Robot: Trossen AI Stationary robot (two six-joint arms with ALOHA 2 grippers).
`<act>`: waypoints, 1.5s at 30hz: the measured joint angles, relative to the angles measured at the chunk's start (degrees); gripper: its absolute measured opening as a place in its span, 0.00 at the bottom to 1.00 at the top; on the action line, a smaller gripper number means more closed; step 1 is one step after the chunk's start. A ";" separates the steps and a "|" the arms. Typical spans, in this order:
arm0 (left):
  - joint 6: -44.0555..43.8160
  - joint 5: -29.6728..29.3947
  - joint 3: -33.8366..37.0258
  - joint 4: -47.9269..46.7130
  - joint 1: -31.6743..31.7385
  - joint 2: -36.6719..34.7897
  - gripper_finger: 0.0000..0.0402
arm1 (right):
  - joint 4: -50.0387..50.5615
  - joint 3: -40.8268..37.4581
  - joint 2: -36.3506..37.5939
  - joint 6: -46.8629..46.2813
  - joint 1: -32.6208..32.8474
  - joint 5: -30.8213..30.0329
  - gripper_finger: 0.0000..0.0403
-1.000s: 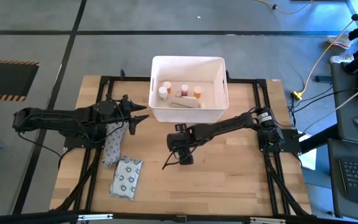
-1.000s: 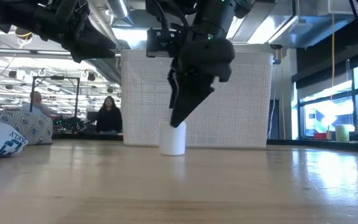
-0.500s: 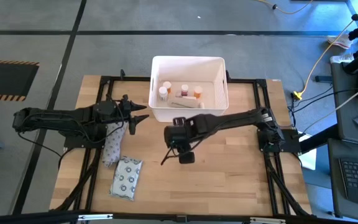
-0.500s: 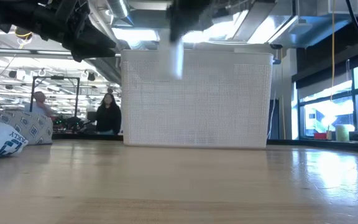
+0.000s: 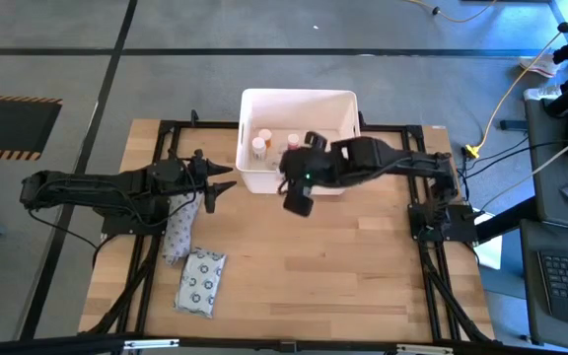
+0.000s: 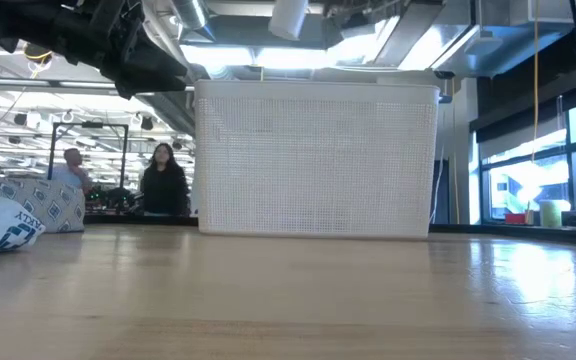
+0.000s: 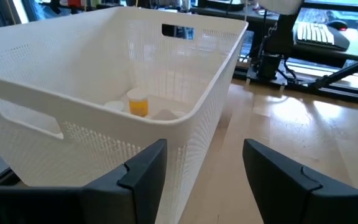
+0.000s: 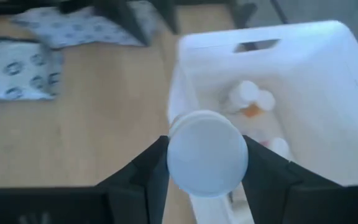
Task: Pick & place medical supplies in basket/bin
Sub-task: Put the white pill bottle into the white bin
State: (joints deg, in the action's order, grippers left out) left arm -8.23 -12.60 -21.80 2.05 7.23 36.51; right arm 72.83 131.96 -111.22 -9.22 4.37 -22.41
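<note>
The white roll (image 8: 207,152) is a smooth, plain cylinder with a flat round end face, pinched on both sides between the two dark fingers of the right gripper (image 8: 207,163). It hangs in the air directly above the near rim of the white tub (image 5: 264,179), well clear of the table (image 5: 363,256); in the low view the roll (image 6: 288,17) shows high above the tub's top edge.

The tub (image 8: 303,74) is rectangular with a rolled rim, rounded corners, finely perforated walls and a slot handle in its end wall. Inside it lie several small bottles: one with an orange body and a white cap (image 7: 138,102), others with pale or pinkish caps (image 5: 260,144), gathered on the floor of the tub.

The right gripper (image 5: 299,193) reaches in from the right side of the tub, its arm crossing over the tub's near right corner.

The left gripper (image 7: 204,168) waits just left of the tub's near left corner, its fingers spread apart and holding nothing. Farther from the tub, on its left and nearer side, two flat packets lie on the table: one with a ring pattern (image 5: 201,282), and a second patterned one (image 5: 177,229) partly under the left arm.

Beyond the tub, in the low view, two people (image 6: 163,180) stand far back in the room.
</note>
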 joint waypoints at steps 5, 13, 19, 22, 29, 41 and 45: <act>0.00 -0.80 0.00 0.11 0.00 0.00 0.51 | 1.43 -0.25 -0.33 -0.99 -7.46 -0.62 0.40; 0.02 -3.45 0.00 0.32 0.00 0.00 0.51 | 1.45 -6.71 -0.74 1.93 -21.73 6.70 0.40; 0.00 -7.27 0.00 0.32 0.00 0.00 0.51 | -8.08 -16.72 -0.74 5.24 -28.46 11.05 0.40; 0.02 -8.78 0.00 0.32 0.00 0.00 0.51 | -13.97 -22.61 -0.74 7.00 -30.32 14.67 0.40; 0.02 -10.75 0.00 0.32 0.00 0.00 0.51 | -24.42 -33.38 -0.74 8.25 -32.00 16.12 0.40; 0.02 -10.75 0.00 0.32 0.00 0.00 0.51 | -31.38 -42.02 -0.74 8.08 -32.29 16.57 0.40; 0.02 -10.75 0.00 0.32 0.00 0.00 0.51 | -33.65 -43.71 -0.74 8.23 -32.29 16.67 0.40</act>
State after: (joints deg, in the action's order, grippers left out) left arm -8.21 -23.35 -21.80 2.37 7.22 36.51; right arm 39.18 88.25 -111.96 -1.00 -27.92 -5.74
